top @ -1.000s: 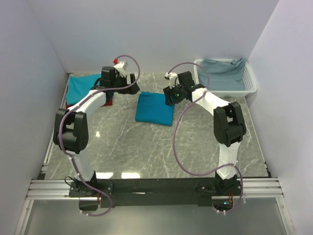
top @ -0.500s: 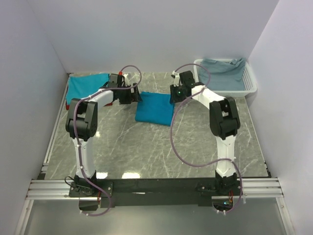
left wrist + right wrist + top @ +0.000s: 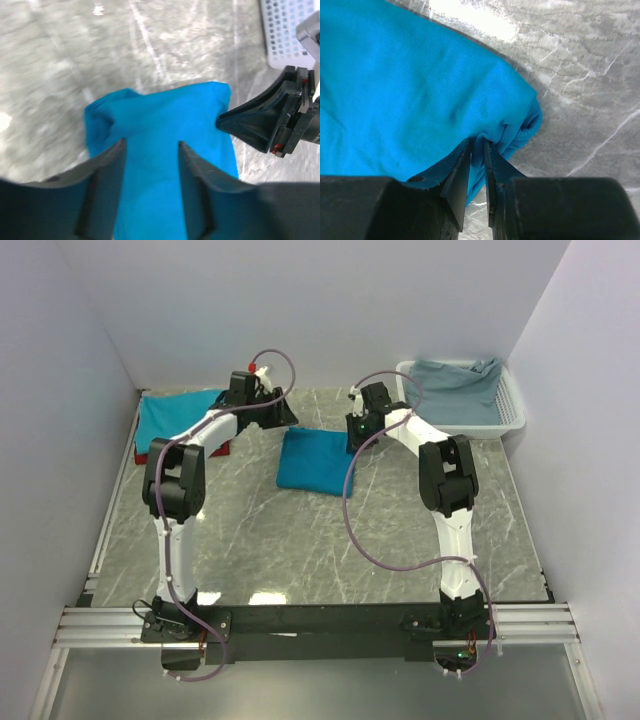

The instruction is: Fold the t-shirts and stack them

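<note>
Teal t-shirt [image 3: 315, 462] is sitting folded into a rough rectangle around the middle of the marble-look table [image 3: 250, 540], a bit toward the far side, and both arms are reaching out to its far edge. Right gripper [image 3: 477, 143] is basically pinched closed on the shirt: in its wrist cam the two fingers are a sliver apart with a bunched bit of the teal cloth caught between the tips, right at a rounded folded corner. You can see the same thing from the left wrist cam, where the right gripper's black wedge tips touch the shirt's corner. Left gripper [image 3: 151, 145] has its fingers about half open with nothing between them; they frame the blue cloth from above, though I honestly can't tell whether the tips are touching it or just over it. From the top cam it's at the shirt's far-left corner and the right one is at the far-right corner. Over at the far left of the table there's a second teal t-shirt [image 3: 170, 416] lying flat, with a sliver of a dark red t-shirt [image 3: 220, 449] showing at its near edge. White lattice basket [image 3: 512, 410] is in the far-right corner, well apart from the folded shirt, with a grey-blue cloth [image 3: 455, 385] heaped in it.
</note>
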{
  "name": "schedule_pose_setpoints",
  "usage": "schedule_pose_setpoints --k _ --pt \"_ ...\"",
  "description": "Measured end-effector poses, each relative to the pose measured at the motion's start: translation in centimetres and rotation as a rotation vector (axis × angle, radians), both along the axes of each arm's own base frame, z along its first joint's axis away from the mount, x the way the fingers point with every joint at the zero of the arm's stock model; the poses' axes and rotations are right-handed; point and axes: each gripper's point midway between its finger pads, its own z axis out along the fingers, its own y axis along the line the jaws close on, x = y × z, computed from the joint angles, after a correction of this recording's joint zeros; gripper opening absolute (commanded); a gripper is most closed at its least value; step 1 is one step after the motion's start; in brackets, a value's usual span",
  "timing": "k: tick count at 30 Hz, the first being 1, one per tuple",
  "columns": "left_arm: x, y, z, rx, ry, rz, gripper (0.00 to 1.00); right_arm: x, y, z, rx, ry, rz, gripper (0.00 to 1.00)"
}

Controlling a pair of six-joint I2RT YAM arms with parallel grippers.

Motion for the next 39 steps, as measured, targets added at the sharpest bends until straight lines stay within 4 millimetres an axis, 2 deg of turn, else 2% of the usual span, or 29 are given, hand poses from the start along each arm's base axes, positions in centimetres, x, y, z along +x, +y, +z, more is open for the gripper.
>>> schedule_pose_setpoints --k 1,4,8,12,14,18,20,25,27,28,31,33,35,37,39 --pt "0.1 -0.6 -0.2 -0.01 0.002 -0.015 0.4 0.0 0.0 0.0 0.001 0.001 -0.002 0.25" --pt "0.1 -2.4 -1.7 -0.027 0.027 -0.049 0.31 -0.1 0.0 0.0 0.001 0.004 -0.002 0.26" --pt "-0.5 -3.6 -4.7 -0.025 0.092 -0.054 0.29 -0.1 0.0 0.0 0.0 0.004 -0.003 0.26" --pt "0.1 -3.2 -7.1 0.002 0.136 0.003 0.32 -0.1 -0.1 0.0 0.001 0.005 -0.003 0.26" --pt "0.9 -2.9 -7.2 -0.002 0.137 0.032 0.39 -0.1 -0.1 0.0 0.003 0.007 -0.002 0.26" --pt "2.8 -2.0 -6.1 0.009 0.092 0.087 0.44 -0.1 -0.2 0.0 0.006 0.009 -0.003 0.26" --pt "3.6 -1.4 -5.7 0.02 0.07 0.112 0.51 -0.1 -0.2 0.0 0.006 0.01 -0.003 0.26" --pt "4.4 0.0 -5.9 0.057 0.054 0.159 0.58 -0.1 -0.4 0.0 0.01 0.015 -0.005 0.27" --pt "4.4 0.7 -6.0 0.078 0.046 0.168 0.69 -0.1 -0.5 0.1 0.009 0.012 -0.001 0.3" --pt "4.1 1.0 -6.0 0.085 0.046 0.171 0.78 -0.1 -0.5 0.2 0.007 0.009 0.003 0.31" --pt "2.3 2.0 -5.8 0.12 0.052 0.156 0.91 -0.4 -1.0 0.8 -0.006 -0.01 0.022 0.41" --pt "1.1 2.4 -5.0 0.133 0.045 0.141 0.94 -0.8 -1.4 2.3 -0.002 -0.034 0.045 0.45" --pt "0.1 2.6 -3.7 0.135 0.029 0.128 0.96 -1.0 -1.7 4.7 0.015 -0.077 0.083 0.47" --pt "-0.8 2.7 -2.2 0.129 0.009 0.114 0.96 -1.2 -1.9 7.9 0.037 -0.142 0.139 0.47" --pt "-1.3 2.6 -0.9 0.119 -0.014 0.096 0.96 -1.9 -2.0 11.9 0.059 -0.235 0.222 0.47"
